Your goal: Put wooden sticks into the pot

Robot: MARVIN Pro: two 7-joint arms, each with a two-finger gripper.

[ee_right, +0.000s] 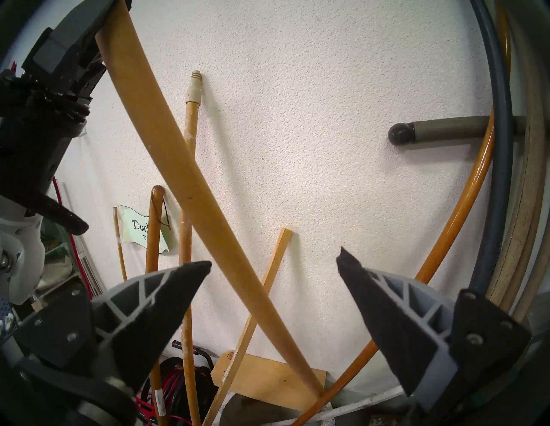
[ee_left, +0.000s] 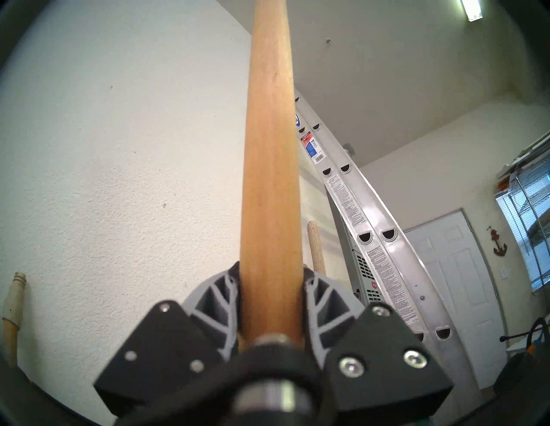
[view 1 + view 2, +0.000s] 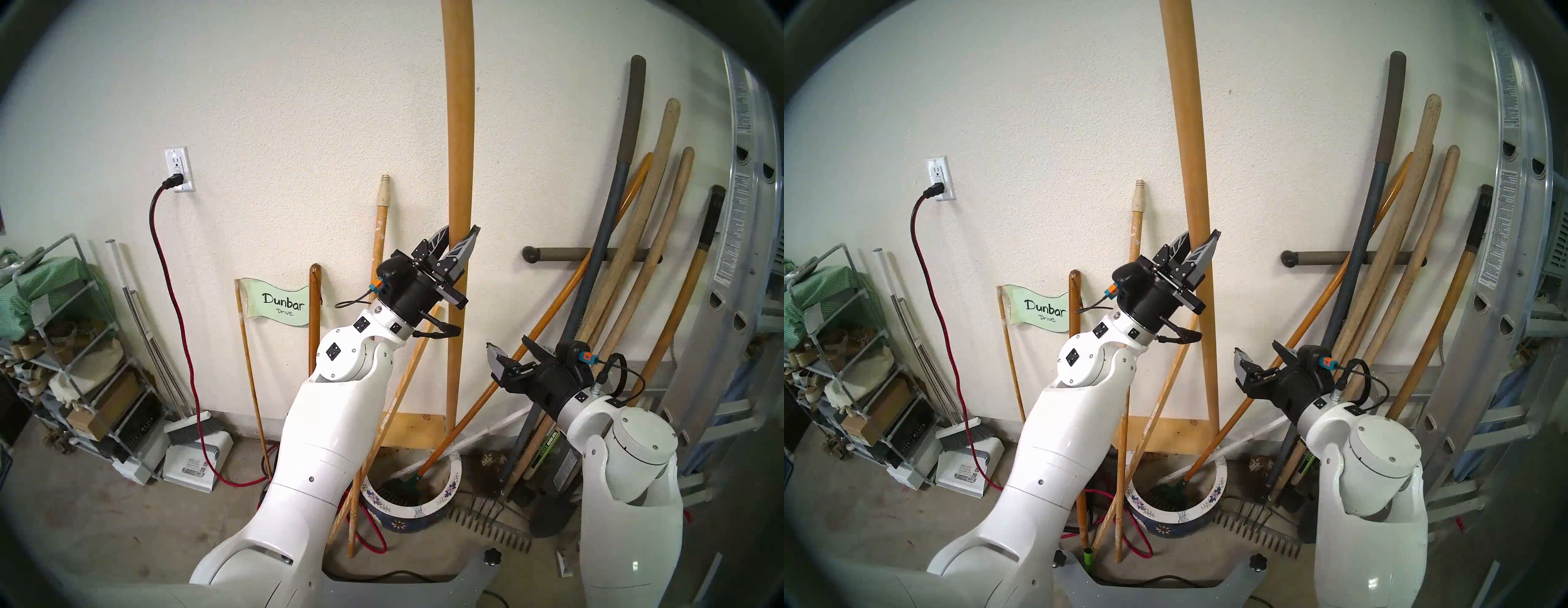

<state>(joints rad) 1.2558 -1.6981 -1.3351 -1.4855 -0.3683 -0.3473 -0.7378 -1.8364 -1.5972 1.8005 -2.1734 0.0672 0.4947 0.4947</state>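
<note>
Two arms fill the lower frame. Left of centre, the white-speckled pole [image 3: 380,237] leans on the wall. At centre, the left pincer [image 3: 459,240] is clamped on the plain round dowel [image 3: 459,127], which stands near upright. Below it sits the pot [image 3: 418,511], a thin slat [image 1: 269,278] leaning nearby. At right, the right pincer [image 1: 273,261] gapes wide, empty.

I note the plain round dowel [image 3: 460,170] near upright, lower end by a wood board at the wall. The speckled pole [image 3: 379,237] and square slat [image 1: 268,282] lean there. The white-rimmed blue pot [image 3: 432,505] stands below.
</note>
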